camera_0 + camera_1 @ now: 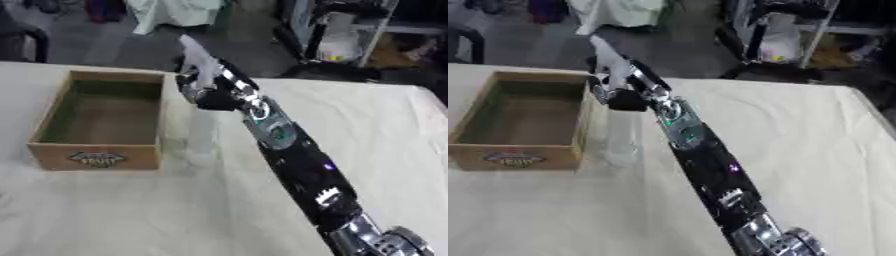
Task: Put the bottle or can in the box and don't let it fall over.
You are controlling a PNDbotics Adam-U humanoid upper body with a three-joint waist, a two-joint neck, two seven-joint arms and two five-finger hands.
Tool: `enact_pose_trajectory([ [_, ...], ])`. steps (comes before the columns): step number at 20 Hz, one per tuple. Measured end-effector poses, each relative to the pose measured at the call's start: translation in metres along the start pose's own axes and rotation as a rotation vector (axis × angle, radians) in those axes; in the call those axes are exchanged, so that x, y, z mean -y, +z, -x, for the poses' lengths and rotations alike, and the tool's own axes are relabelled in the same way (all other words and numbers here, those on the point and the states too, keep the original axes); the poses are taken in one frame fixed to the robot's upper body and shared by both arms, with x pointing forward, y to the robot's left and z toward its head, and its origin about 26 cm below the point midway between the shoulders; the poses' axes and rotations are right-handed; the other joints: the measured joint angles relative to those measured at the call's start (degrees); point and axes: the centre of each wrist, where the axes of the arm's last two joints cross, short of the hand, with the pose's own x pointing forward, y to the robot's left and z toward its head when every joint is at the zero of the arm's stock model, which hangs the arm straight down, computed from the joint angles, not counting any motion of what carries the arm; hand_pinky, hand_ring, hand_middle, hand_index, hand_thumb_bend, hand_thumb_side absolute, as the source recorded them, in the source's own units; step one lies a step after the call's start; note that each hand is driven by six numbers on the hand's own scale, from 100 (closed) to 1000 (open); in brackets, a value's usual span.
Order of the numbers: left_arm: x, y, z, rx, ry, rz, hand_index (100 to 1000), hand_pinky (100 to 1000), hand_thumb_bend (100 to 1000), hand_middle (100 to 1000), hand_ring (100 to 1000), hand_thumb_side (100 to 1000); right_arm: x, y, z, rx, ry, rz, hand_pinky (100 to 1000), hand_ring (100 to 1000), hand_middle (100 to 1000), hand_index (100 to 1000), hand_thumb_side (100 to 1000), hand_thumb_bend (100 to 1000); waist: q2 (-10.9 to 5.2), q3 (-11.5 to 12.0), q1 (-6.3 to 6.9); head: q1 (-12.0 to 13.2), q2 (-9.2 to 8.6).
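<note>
Brown wooden box (98, 150), clear bottle (200, 135), cream tablecloth (367, 125)

A table (105, 215) covered in a cream, wrinkled cloth fills most of the view. Beyond its far edge lies a grey floor (105, 42). A pale greenish cloth (175, 12) hangs at the top, left of centre. At the upper right stands a metal shelf (350, 30) holding a white container (337, 45) with something yellow at its base. Part of a dark chair (22, 42) shows at the upper left edge. Dark, blurred shapes sit under the shelf, near the table's far right corner.
</note>
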Motion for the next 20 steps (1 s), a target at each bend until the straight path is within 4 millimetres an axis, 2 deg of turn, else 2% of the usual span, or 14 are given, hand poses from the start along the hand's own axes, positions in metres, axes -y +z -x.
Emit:
enact_pose_trajectory([
  [3,0.0000,0.0000,0.0000,0.000,0.000,0.000,865,578,399,898,1000,723,0.0003,-0.0007,-0.0009,0.005,-0.002,0.012,727,809,560,687,212,100,0.00,0.0,0.00,0.0,0.00],
  [7,0.0000,0.0000,0.0000,0.000,0.000,0.000,865,578,399,898,1000,723,0.0012,-0.0002,-0.0007,0.002,-0.003,0.027,718,784,507,635,229,100,0.00,0.0,0.00,0.0,0.00],
  [11,0.0000,0.0000,0.0000,0.000,0.000,0.000,865,579,397,898,1000,724,0.0042,0.0011,-0.0003,-0.006,-0.005,0.049,687,704,403,590,265,100,0.00,0.0,0.00,0.0,0.00],
  [14,-0.0001,0.0000,0.0000,0.000,0.000,0.000,865,579,399,898,1000,723,0.0056,0.0013,-0.0008,-0.010,-0.005,0.064,648,630,348,571,226,100,0.00,0.0,0.00,0.0,0.00],
  [17,-0.0001,0.0000,0.0000,0.000,0.000,0.000,865,579,400,898,1000,723,0.0072,0.0017,-0.0012,-0.019,-0.005,0.078,636,615,333,553,134,100,-0.01,0.0,0.00,0.0,0.00],
  [20,-0.0001,0.0000,0.0000,0.000,0.001,0.000,865,579,400,898,1000,723,0.0091,0.0016,-0.0023,-0.028,-0.004,0.106,635,609,328,547,128,100,-0.02,0.0,0.00,0.0,0.00],
])
